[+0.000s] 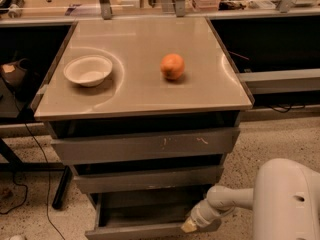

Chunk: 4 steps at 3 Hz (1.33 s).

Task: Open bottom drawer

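Note:
The bottom drawer [145, 230] is the lowest of three grey fronts on the cabinet. It stands pulled out toward me, and its shallow grey tray [145, 209] shows from above. My gripper [190, 226] reaches in from the lower right on a white arm [225, 201] and sits at the right end of the drawer's front edge. The middle drawer [150, 178] and the scratched top drawer [145, 145] are closed.
A white bowl [88, 70] and an orange [172, 66] rest on the tan cabinet top [140, 91]. My white robot body [287, 199] fills the lower right. Cables [30, 149] and a black leg [60, 188] lie on the speckled floor at left. A light wooden bench stands behind.

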{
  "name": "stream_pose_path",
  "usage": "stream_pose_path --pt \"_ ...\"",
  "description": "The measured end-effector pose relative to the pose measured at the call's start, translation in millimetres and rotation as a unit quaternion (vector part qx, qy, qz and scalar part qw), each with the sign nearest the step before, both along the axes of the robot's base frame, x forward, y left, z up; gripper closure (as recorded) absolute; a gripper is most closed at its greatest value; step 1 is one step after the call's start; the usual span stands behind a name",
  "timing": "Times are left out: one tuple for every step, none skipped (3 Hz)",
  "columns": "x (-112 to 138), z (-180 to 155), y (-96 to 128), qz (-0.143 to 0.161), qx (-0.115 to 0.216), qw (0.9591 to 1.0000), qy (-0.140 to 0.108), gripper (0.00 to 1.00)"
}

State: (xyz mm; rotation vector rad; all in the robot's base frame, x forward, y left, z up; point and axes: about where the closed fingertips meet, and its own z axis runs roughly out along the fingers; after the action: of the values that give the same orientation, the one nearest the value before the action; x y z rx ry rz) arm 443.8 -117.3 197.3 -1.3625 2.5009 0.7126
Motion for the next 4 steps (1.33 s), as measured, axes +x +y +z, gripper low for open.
stream_pose_path --pt "-17.4 -1.6 -7.1 -0.012 -0.004 0.9998 0.012 1.0" --pt "-22.0 -0.2 -9.6 -0.018 -0.004 0.9997 0.016 1.0" --pt "-50.3 -4.1 -13.7 -0.028 -0.004 0.9991 0.033 1.0" --pt "-49.7 -2.5 -13.2 -0.028 -0.004 0.9991 0.033 1.0"
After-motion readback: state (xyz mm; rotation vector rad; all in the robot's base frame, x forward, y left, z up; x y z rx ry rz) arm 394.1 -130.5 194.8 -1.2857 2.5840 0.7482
